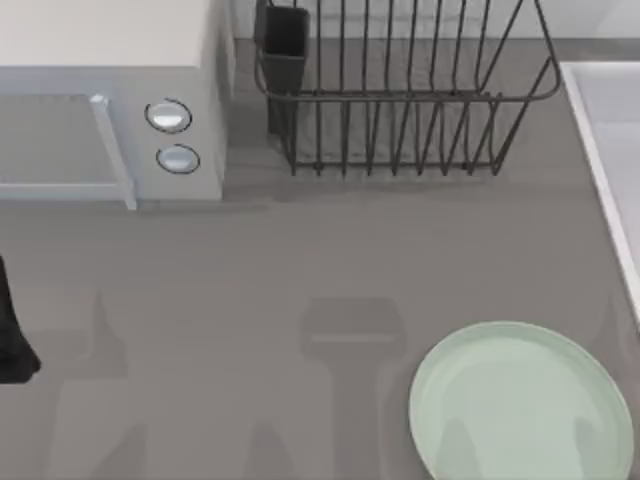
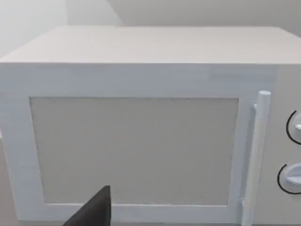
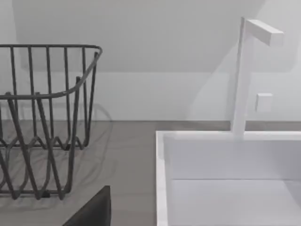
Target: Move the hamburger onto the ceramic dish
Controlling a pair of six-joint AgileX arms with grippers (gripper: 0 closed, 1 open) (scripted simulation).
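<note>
Grey worktop [image 1: 300,270] with a white microwave [image 1: 110,100] back left, wire dish rack [image 1: 400,90] beside it, sink [image 3: 225,179] at right. Ceramic dish [image 1: 520,400] sits bare front right. Can't tell the jaws' state.

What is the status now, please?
Left hand facing closed microwave; right hand near sink. Ceramic dish bare, no hamburger sighted. Nothing blocking dish.
</note>
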